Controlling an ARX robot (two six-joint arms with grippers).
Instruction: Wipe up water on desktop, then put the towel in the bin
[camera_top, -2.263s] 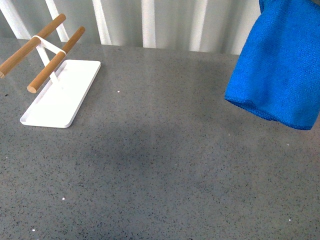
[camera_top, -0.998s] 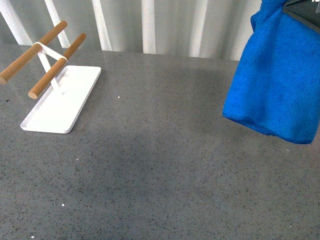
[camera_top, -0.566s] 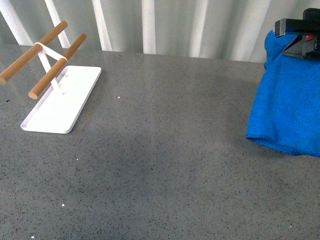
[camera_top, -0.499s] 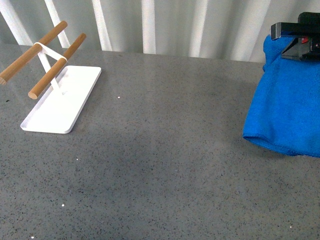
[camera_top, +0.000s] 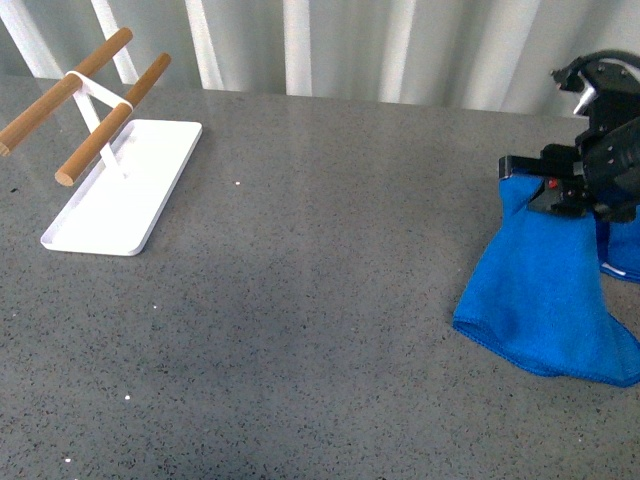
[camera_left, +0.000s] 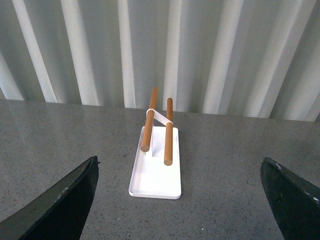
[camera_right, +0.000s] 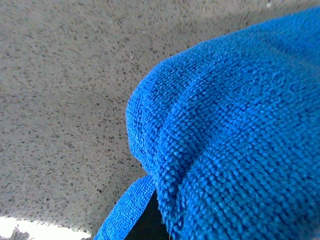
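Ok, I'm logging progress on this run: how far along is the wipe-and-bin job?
Done: the towel is picked up, clamped in the right gripper. In hand: it hangs with its lower part resting on the desktop, so wiping looks about to start. Left: the wipe itself, then the bin, which no view shows. I cannot make out any water.

The front camera is looking down at a slant across the desktop (camera_top: 300, 320) toward the ribbed wall (camera_top: 400, 50), taking in the tray (camera_top: 120, 190) at far left and the towel (camera_top: 540, 290) at right. The left wrist camera is facing the same wall from lower down, framing the tray centrally. The right wrist camera is sitting very close over the towel, sharing only towel and desktop with the front view.
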